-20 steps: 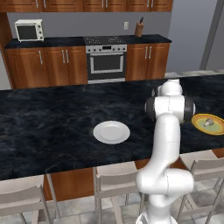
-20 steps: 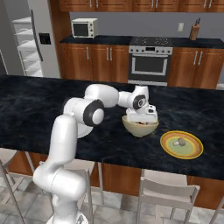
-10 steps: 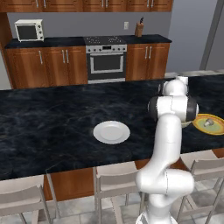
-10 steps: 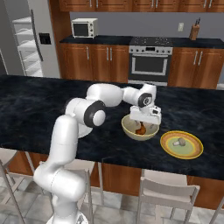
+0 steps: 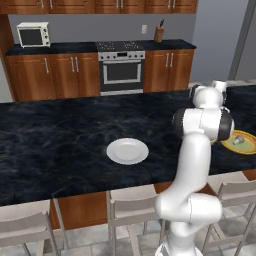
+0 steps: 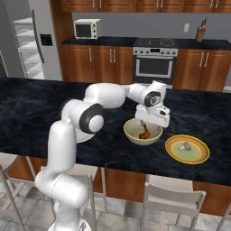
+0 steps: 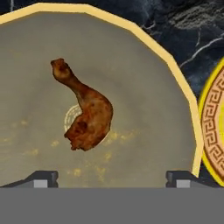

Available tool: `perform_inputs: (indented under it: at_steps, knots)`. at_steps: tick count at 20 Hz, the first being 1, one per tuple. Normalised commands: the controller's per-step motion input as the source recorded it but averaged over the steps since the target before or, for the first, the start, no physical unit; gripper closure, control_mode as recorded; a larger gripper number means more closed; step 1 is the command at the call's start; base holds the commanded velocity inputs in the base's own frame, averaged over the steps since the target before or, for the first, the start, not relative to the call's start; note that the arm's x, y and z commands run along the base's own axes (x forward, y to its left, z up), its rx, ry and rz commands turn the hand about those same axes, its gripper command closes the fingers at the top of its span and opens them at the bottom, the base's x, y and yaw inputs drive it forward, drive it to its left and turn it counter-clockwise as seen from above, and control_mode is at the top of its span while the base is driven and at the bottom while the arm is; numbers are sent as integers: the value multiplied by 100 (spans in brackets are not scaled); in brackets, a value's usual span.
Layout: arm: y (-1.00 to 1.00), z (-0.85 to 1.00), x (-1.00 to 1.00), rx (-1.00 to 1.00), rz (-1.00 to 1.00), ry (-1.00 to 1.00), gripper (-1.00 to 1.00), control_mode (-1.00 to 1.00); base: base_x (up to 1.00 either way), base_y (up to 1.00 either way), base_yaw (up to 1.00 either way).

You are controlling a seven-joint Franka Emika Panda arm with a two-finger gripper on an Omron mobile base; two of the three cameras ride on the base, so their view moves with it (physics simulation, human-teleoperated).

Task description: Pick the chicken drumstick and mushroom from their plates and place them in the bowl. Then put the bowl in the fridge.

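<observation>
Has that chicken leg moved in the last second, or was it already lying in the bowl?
Yes. A second ago the gripper was down inside the bowl with it; now the chicken drumstick lies loose on the bowl's floor, below the open fingertips.

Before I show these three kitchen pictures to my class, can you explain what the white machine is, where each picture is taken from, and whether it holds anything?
The machine is a white robot arm with a two-finger gripper. Two cameras look from behind it, left and right; a third sits on its hand, looking down. On the black counter lie a white plate, a tan bowl and a yellow-green plate with a mushroom. The chicken drumstick lies in the bowl. The gripper hangs open above it, holding nothing.
</observation>
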Motion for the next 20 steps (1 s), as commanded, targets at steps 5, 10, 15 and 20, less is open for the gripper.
perform_inputs:
  at_steps: [5,10,15,20]
  knots:
    - [-38,20,-62,0,-9,-17,-100,-100,0,0,0]
    - [-44,5,-59,0,-4,-16,-100,-100,0,0,0]
    - [-49,0,-40,-2,9,-12,-100,-100,0,0,0]
    - [-40,3,-17,-13,24,-1,-100,-100,0,0,0]
